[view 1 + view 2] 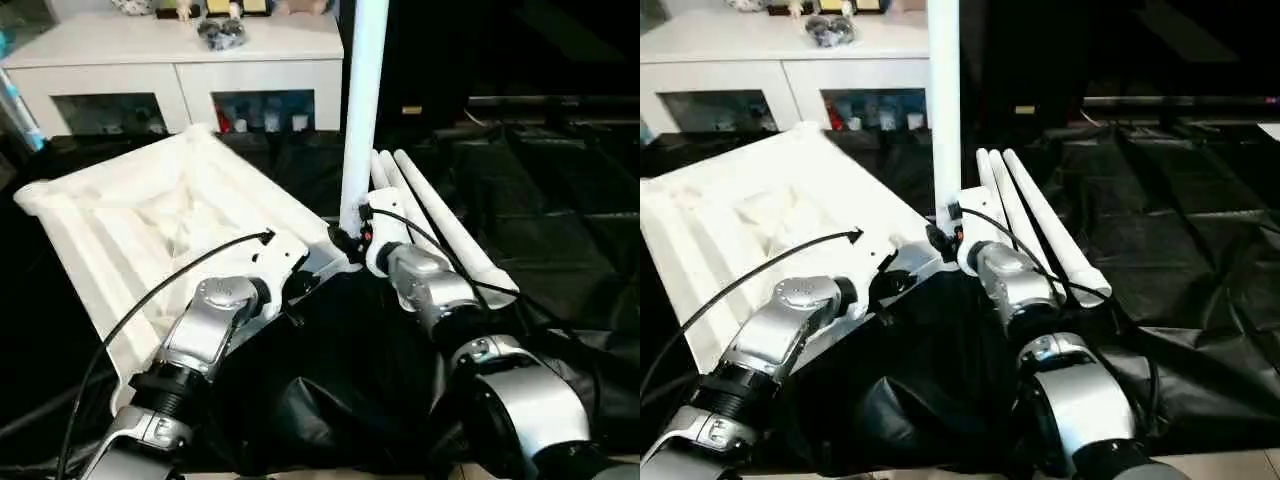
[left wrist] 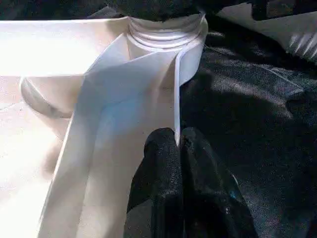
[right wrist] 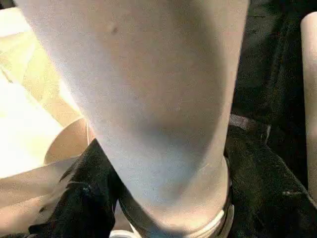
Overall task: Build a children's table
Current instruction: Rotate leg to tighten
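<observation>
The white table top (image 1: 130, 220) lies ribbed side up on the black cloth, turned at an angle. One white leg (image 1: 364, 100) stands upright in the right-hand corner socket (image 2: 163, 29). My right gripper (image 1: 350, 240) is shut on this leg just above the socket; a black finger (image 3: 84, 198) presses against the leg's side. My left gripper (image 2: 178, 136) is shut on the thin rim wall of the table top, a short way from that same socket. Three more legs (image 1: 440, 220) lie side by side on the cloth to the right of the upright one.
A white glass-door cabinet (image 1: 180, 60) stands behind the work table with small items on top. Black cloth (image 1: 560, 200) covers the table to the right, wrinkled and bunched near my forearms. A black cable (image 1: 150, 290) loops over my left forearm.
</observation>
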`<state>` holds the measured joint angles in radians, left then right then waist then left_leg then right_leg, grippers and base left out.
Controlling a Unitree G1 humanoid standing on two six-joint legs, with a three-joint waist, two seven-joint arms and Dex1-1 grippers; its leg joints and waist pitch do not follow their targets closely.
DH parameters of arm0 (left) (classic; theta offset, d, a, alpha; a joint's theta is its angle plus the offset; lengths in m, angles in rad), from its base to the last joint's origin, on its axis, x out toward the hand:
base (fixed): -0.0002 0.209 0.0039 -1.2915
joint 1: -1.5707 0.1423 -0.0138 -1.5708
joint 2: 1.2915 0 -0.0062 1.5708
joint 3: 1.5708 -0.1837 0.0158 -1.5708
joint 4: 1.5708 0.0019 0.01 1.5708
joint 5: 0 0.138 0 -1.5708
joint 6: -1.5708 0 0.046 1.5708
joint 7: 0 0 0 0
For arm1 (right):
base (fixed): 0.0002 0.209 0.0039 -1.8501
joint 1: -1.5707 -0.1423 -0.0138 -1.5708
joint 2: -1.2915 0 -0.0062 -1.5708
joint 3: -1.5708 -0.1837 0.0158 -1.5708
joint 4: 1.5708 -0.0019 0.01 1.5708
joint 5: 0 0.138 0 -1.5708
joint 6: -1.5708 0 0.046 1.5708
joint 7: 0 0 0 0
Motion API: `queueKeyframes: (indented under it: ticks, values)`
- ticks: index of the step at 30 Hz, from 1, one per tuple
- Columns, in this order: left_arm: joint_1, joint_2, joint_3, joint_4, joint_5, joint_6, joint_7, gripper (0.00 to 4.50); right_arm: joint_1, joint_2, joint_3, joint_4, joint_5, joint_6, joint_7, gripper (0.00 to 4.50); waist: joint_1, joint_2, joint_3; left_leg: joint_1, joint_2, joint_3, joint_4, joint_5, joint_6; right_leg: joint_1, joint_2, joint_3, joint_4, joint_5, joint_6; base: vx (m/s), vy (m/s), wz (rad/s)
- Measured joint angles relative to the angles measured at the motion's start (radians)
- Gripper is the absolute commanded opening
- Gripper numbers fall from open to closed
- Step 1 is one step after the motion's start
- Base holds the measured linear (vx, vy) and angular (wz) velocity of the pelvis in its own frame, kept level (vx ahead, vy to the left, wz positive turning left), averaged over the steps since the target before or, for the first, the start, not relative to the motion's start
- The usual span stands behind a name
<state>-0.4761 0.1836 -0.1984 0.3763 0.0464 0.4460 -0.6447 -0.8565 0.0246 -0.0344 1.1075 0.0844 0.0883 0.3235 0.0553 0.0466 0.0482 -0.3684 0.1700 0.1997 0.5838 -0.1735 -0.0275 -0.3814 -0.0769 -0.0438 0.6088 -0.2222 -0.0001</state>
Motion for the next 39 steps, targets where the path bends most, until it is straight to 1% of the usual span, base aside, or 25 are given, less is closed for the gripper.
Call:
queueKeyframes:
  ticks: [1, 2, 3, 4, 5, 6, 8, 10, 11, 15, 16, 17, 19, 20, 22, 23, 25, 26, 29, 31, 34, 35, 37, 39]
  values:
    - [0.007, 0.009, -0.002, -0.014, 0.0, 0.004, -0.005, 0.0, -0.001, 0.006, -0.005, 0.004, 0.001, -0.007, 0.001, 2.64, -0.001, 0.0, 0.0, 0.0, 0.0, 0.0, 0.0, 0.0, 0.0, 0.0, 0.0, 0.0, 0.0, 0.0, 0.0, 0.0, 0.0, 0.0]
    - [0.015, 0.021, -0.004, -0.03, 0.0, 0.008, -0.012, 0.0, -0.001, 0.015, -0.014, 0.006, 0.003, -0.012, 0.002, 3.2, -0.002, -0.001, 0.0, -0.001, 0.0, 0.0, 0.0, 0.0, 0.0, 0.0, 0.0, 0.0, 0.0, 0.0, 0.0, 0.0, 0.0, 0.0]
    - [0.015, 0.025, -0.004, -0.035, 0.0, 0.009, -0.017, 0.0, -0.001, 0.016, -0.017, 0.006, 0.004, -0.014, 0.007, 3.34, -0.003, -0.001, 0.0, -0.002, 0.0, 0.0, 0.0, 0.0, 0.0, 0.001, 0.0, 0.001, 0.0, 0.0, 0.0, 0.0, 0.0, 0.0]
    - [0.016, 0.029, -0.004, -0.04, -0.001, 0.009, -0.022, 0.0, -0.003, 0.018, -0.021, 0.009, 0.006, -0.013, 0.011, 3.34, -0.003, -0.002, 0.0, -0.003, 0.0, 0.0, 0.0, 0.0, 0.0, 0.0, 0.0, 0.001, 0.001, 0.001, -0.002, 0.0, 0.0, 0.0]
    - [0.019, 0.034, -0.007, -0.049, -0.002, 0.01, -0.032, 0.0, -0.003, 0.02, -0.024, 0.033, 0.006, -0.011, 0.012, 3.51, -0.003, -0.001, 0.0, -0.004, 0.0, 0.0, 0.0, 0.0, 0.0, -0.001, 0.0, 0.0, 0.001, 0.005, -0.007, 0.0, 0.0, 0.0]
    - [0.026, 0.036, -0.005, -0.058, -0.004, 0.009, -0.034, 0.0, 0.0, 0.022, -0.026, 0.036, 0.006, -0.015, 0.014, 3.51, -0.003, -0.001, 0.0, -0.005, 0.0, 0.0, 0.0, 0.0, 0.0, -0.002, 0.0, 0.0, 0.001, 0.008, -0.01, 0.0, 0.0, 0.0]
    - [0.028, 0.041, -0.004, -0.062, -0.005, 0.009, -0.04, 0.0, -0.005, 0.023, -0.026, 0.04, 0.005, -0.015, 0.02, 3.77, -0.003, -0.001, 0.0, -0.004, 0.0, 0.0, -0.001, 0.0, 0.0, -0.002, 0.0, 0.0, 0.001, 0.011, -0.01, 0.0, 0.0, 0.0]
    - [0.029, 0.048, -0.004, -0.067, -0.006, 0.009, -0.047, 0.0, -0.009, 0.025, -0.023, 0.041, 0.003, -0.015, 0.034, 3.85, -0.003, 0.0, 0.0, -0.003, 0.0, 0.0, -0.004, 0.0, 0.0, -0.002, 0.0, -0.001, 0.001, 0.011, -0.009, 0.0, 0.0, 0.0]
    - [0.032, 0.06, -0.004, -0.073, -0.013, 0.009, -0.057, 0.0, -0.013, 0.024, -0.019, 0.041, 0.001, -0.015, 0.055, 4.07, -0.003, 0.0, 0.0, -0.003, 0.0, 0.0, -0.005, 0.0, -0.001, -0.003, 0.0, -0.001, 0.001, 0.011, -0.009, 0.0, 0.0, 0.0]
    - [0.036, 0.083, 0.0, -0.083, -0.022, 0.008, -0.093, 0.0, -0.018, 0.013, -0.011, 0.037, -0.004, -0.014, 0.124, 4.07, -0.005, 0.001, 0.001, -0.004, 0.001, 0.0, -0.008, 0.0, -0.003, -0.005, 0.0, -0.002, 0.001, 0.012, -0.01, 0.0, 0.0, 0.0]
    - [0.037, 0.091, 0.0, -0.086, -0.025, 0.004, -0.108, 0.0, -0.017, 0.0, 0.002, 0.028, -0.005, -0.01, 0.16, 4.07, -0.004, 0.001, 0.001, -0.004, 0.001, 0.0, -0.009, 0.0, -0.003, -0.005, 0.0, -0.002, 0.001, 0.012, -0.01, 0.0, 0.0, 0.0]
    - [0.041, 0.114, -0.002, -0.091, -0.04, -0.008, -0.142, 0.0, -0.007, -0.029, 0.027, 0.002, -0.011, -0.002, 0.247, 4.07, -0.002, 0.001, 0.002, -0.007, 0.001, 0.0, -0.009, 0.0, -0.003, -0.007, 0.001, -0.003, 0.001, 0.012, -0.01, 0.0, 0.0, 0.0]
    - [0.046, 0.136, -0.001, -0.097, -0.051, -0.024, -0.18, 0.0, 0.003, -0.054, 0.048, -0.024, -0.017, 0.0, 0.336, 4.07, 0.005, 0.003, 0.002, -0.011, 0.002, 0.0, -0.008, 0.0, -0.003, -0.01, 0.001, -0.004, 0.002, 0.011, -0.009, 0.0, 0.0, 0.0]
    - [0.045, 0.151, -0.001, -0.099, -0.054, -0.041, -0.208, 0.0, 0.018, -0.081, 0.074, -0.067, -0.018, 0.009, 0.4, 4.07, 0.011, 0.003, 0.002, -0.019, 0.002, 0.0, -0.007, 0.001, -0.003, -0.016, 0.001, -0.005, 0.002, 0.012, -0.009, 0.0, 0.0, 0.0]
    - [0.046, 0.169, -0.004, -0.1, -0.062, -0.066, -0.25, 0.0, 0.044, -0.119, 0.105, -0.124, -0.019, 0.017, 0.493, 4.07, 0.022, 0.003, 0.002, -0.028, 0.004, 0.0, -0.003, 0.003, 0.003, -0.022, 0.001, -0.007, 0.004, 0.012, -0.009, 0.0, 0.0, 0.0]
    - [0.046, 0.179, -0.006, -0.101, -0.069, -0.076, -0.274, 0.0, 0.058, -0.144, 0.126, -0.161, -0.021, 0.022, 0.544, 4.07, 0.028, 0.003, 0.002, -0.034, 0.005, -0.001, 0.002, 0.001, 0.006, -0.026, 0.001, -0.009, 0.006, 0.012, -0.009, 0.0, 0.0, 0.0]
    - [0.046, 0.195, -0.007, -0.101, -0.075, -0.09, -0.306, 0.0, 0.08, -0.176, 0.152, -0.215, -0.023, 0.031, 0.615, 4.07, 0.036, 0.003, 0.002, -0.037, 0.006, -0.002, 0.006, 0.0, 0.008, -0.027, 0.0, -0.01, 0.007, 0.012, -0.009, 0.0, 0.0, 0.0]
    - [0.048, 0.214, -0.017, -0.101, -0.087, -0.106, -0.341, 0.0, 0.106, -0.218, 0.185, -0.273, -0.026, 0.039, 0.687, 4.07, 0.042, 0.003, 0.002, -0.039, 0.006, -0.002, 0.007, -0.001, 0.008, -0.027, 0.0, -0.011, 0.006, 0.012, -0.009, 0.0, 0.0, 0.0]
    - [0.06, 0.264, -0.037, -0.1, -0.096, -0.155, -0.43, 0.0, 0.154, -0.293, 0.242, -0.377, -0.029, 0.044, 0.833, 4.07, 0.051, 0.003, 0.003, -0.039, 0.006, -0.002, 0.01, -0.001, 0.009, -0.026, -0.001, -0.011, 0.006, 0.012, -0.009, 0.0, 0.0, 0.0]
    - [0.061, 0.282, -0.043, -0.098, -0.096, -0.173, -0.462, 0.0, 0.159, -0.302, 0.259, -0.403, -0.037, 0.05, 0.873, 4.07, 0.05, 0.003, 0.003, -0.038, 0.006, -0.002, 0.011, -0.001, 0.006, -0.026, -0.001, -0.011, 0.008, 0.012, -0.01, 0.0, 0.0, 0.0]
    - [0.065, 0.296, -0.045, -0.096, -0.095, -0.186, -0.484, 0.0, 0.161, -0.31, 0.27, -0.414, -0.043, 0.051, 0.893, 4.07, 0.046, 0.004, 0.003, -0.034, 0.007, -0.001, 0.011, -0.001, 0.0, -0.023, -0.001, -0.011, 0.009, 0.014, -0.011, 0.0, 0.0, 0.0]
    - [0.066, 0.302, -0.046, -0.096, -0.095, -0.188, -0.494, 0.0, 0.169, -0.312, 0.276, -0.429, -0.048, 0.051, 0.896, 3.83, 0.045, 0.005, 0.004, -0.034, 0.007, -0.001, 0.011, -0.001, 0.0, -0.023, -0.001, -0.011, 0.009, 0.015, -0.011, 0.0, 0.0, 0.0]
    - [0.069, 0.312, -0.048, -0.095, -0.097, -0.196, -0.515, 0.0, 0.189, -0.315, 0.28, -0.463, -0.047, 0.061, 0.893, 3.74, 0.045, 0.005, 0.004, -0.034, 0.007, -0.001, 0.011, -0.001, 0.0, -0.022, -0.001, -0.011, 0.009, 0.016, -0.01, 0.0, 0.0, 0.0]
    - [0.073, 0.319, -0.048, -0.092, -0.101, -0.207, -0.527, 0.0, 0.197, -0.316, 0.282, -0.482, -0.046, 0.073, 0.893, 3.45, 0.045, 0.005, 0.004, -0.034, 0.007, -0.001, 0.011, 0.0, -0.001, -0.022, -0.001, -0.011, 0.009, 0.016, -0.01, 0.0, 0.0, 0.0]
